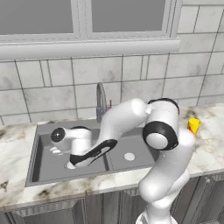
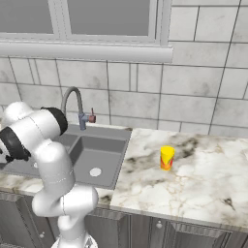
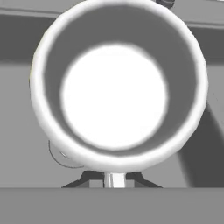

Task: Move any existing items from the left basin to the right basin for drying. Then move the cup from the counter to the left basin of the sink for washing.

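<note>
The white mug point(image 3: 114, 94) sits close up in the hand view, open mouth toward the camera. My gripper point(image 3: 114, 177) is shut on its handle, a strip of white pinched between the two dark fingers point(image 3: 92, 178). Seen from the left base view, my gripper point(image 1: 57, 148) reaches down into the wide left basin point(image 1: 46, 168) and the mug point(image 1: 55, 151) hangs at its tip, beside the drain point(image 1: 70, 165). The narrower right basin point(image 1: 138, 146) holds just its drain. The yellow cup point(image 1: 194, 125) point(image 2: 167, 158) stands upright on the marble counter point(image 2: 193, 186), right of the sink.
The curved grey faucet point(image 1: 101, 101) point(image 2: 72, 101) with its red lever rises behind the divider between the basins. A tiled wall and window ledge run behind the sink. My own white arm spans over the divider point(image 1: 107, 157).
</note>
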{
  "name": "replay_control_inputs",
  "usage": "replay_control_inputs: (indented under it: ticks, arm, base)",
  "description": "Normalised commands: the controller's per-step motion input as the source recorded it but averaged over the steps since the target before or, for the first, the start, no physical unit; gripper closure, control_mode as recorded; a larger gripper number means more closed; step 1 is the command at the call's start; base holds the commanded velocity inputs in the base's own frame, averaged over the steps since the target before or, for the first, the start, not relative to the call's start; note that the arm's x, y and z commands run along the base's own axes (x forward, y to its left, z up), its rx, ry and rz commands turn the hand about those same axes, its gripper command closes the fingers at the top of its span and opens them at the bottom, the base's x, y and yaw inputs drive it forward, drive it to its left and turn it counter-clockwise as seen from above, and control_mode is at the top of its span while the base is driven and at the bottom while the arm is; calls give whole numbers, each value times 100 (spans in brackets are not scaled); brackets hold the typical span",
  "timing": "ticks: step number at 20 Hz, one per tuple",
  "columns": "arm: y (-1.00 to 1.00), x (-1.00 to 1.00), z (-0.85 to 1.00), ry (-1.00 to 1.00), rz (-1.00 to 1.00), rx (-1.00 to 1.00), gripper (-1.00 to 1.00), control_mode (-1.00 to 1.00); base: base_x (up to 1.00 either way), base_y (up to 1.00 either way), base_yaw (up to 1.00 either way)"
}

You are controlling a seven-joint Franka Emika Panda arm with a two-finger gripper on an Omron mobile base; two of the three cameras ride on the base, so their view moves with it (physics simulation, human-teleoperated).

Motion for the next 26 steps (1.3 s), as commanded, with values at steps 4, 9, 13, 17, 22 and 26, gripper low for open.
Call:
replay_control_inputs:
  ticks: [4, 9, 13, 17, 22, 26]
  arm:
    - [0, -12, 62, 0, -2, 7, 100, -100]
    - [0, -28, 41, 0, -3, 6, 100, -100]
    - [-1, -42, 37, 0, -4, 6, 100, -100]
    - [-12, -49, 37, 0, -7, 8, 100, -100]
    - [-20, -43, 36, 2, -9, 8, 100, -100]
    - [-25, -31, 37, 4, -7, 7, 100, -100]
  base:
    - [0, 0, 0]
    - [0, 0, 0]
    - [0, 0, 0]
    - [0, 0, 0]
    - [0, 0, 0]
    - [0, 0, 0]
